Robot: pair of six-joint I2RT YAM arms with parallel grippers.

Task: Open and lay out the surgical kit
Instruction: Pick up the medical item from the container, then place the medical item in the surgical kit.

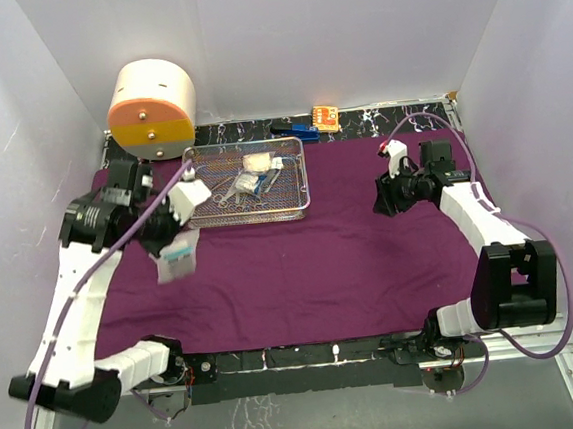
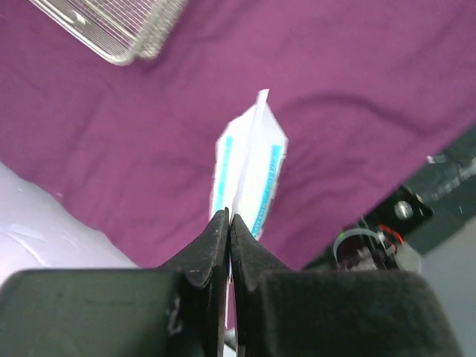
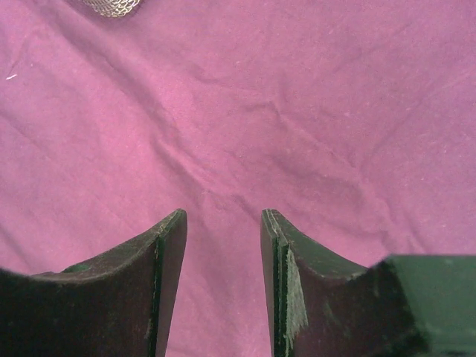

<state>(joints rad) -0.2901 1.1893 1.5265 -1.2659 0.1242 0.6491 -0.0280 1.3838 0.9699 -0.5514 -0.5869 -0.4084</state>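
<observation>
A white, blue-edged packet [image 2: 249, 171] is clamped in the closed left pincer [image 2: 229, 218] over the spread purple cloth wrap [image 1: 311, 263], near the instrument-filled wire-mesh tray [image 1: 257, 218], while the right pincer [image 3: 223, 223] is held partly open and empty over bare cloth.

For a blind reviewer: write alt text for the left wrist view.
The left gripper is shut on a white packet with blue edge stripes, held over the purple cloth. A corner of the wire-mesh tray shows at the upper left.
</observation>
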